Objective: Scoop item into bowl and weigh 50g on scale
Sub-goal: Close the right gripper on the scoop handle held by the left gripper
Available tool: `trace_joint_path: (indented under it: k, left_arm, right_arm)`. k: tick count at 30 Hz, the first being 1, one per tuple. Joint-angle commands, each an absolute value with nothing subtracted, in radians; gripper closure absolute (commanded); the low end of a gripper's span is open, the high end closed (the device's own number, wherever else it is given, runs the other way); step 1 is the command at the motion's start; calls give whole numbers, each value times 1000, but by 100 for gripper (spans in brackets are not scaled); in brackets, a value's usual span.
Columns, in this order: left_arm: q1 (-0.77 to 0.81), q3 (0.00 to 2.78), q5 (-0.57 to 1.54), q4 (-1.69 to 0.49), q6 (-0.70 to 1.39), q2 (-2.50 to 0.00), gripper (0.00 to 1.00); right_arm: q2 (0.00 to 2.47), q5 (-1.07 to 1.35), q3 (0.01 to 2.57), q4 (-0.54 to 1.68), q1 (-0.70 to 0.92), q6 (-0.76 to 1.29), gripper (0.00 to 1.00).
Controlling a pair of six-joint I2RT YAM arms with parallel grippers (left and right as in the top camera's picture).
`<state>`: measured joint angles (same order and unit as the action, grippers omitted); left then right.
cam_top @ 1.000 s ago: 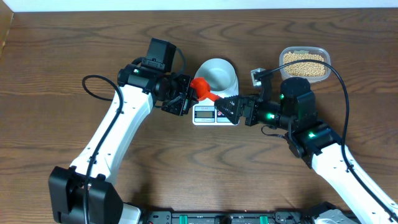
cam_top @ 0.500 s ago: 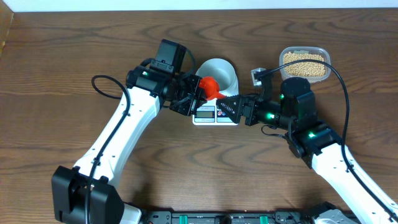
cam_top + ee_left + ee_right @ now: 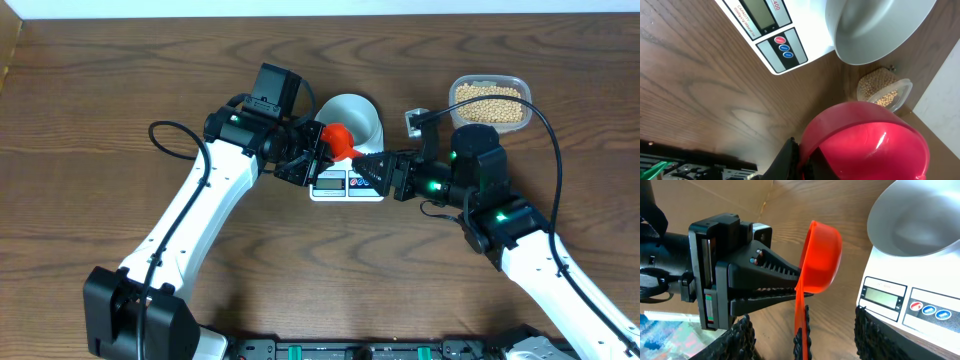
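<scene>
Looking down from overhead, you had both arms meeting over the scale [image 3: 345, 184] in the middle of the table [image 3: 100, 100]. The left claw [image 3: 312, 155] was clamped tight on the red scoop [image 3: 338, 138], gripping the handle just behind the cup. The cup hung at the front-left edge of the bowl [image 3: 355, 115]. From the right wrist camera the cup stood tipped on its edge, beside the bowl rather than over its middle, and the handle ran down and away from it.

Your right claw [image 3: 362, 170] came in from the opposite side, pointing at the left one. Its jaws stood partly apart, one on each side of the handle. The right wrist view showed clear space between the handle and the outer fingers [image 3: 740, 337], so it had no hold on the scoop.

The bowl sat on the back part of the scale, leaving the grey display and the round buttons uncovered at the front edge. You could not read the display in any view.

The beans [image 3: 490, 98] lay in the clear tub [image 3: 526, 95] at the far right of the table, well apart from the scale and behind the right arm. The left wrist camera caught the same tub past the bowl, with the beans heaped inside it.
</scene>
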<state>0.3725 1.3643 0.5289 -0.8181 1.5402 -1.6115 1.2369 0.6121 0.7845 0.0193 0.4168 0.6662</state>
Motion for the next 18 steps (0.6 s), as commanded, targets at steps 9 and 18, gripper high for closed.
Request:
trace_joint_path:
  k: [9, 18]
  left_arm:
    - [398, 1367, 531, -820, 1548, -1596, 92]
    - [399, 1367, 531, -820, 1631, -1596, 93]
  right_arm:
    - [1237, 604, 801, 18, 427, 657, 52]
    - [1237, 604, 801, 18, 427, 657, 53]
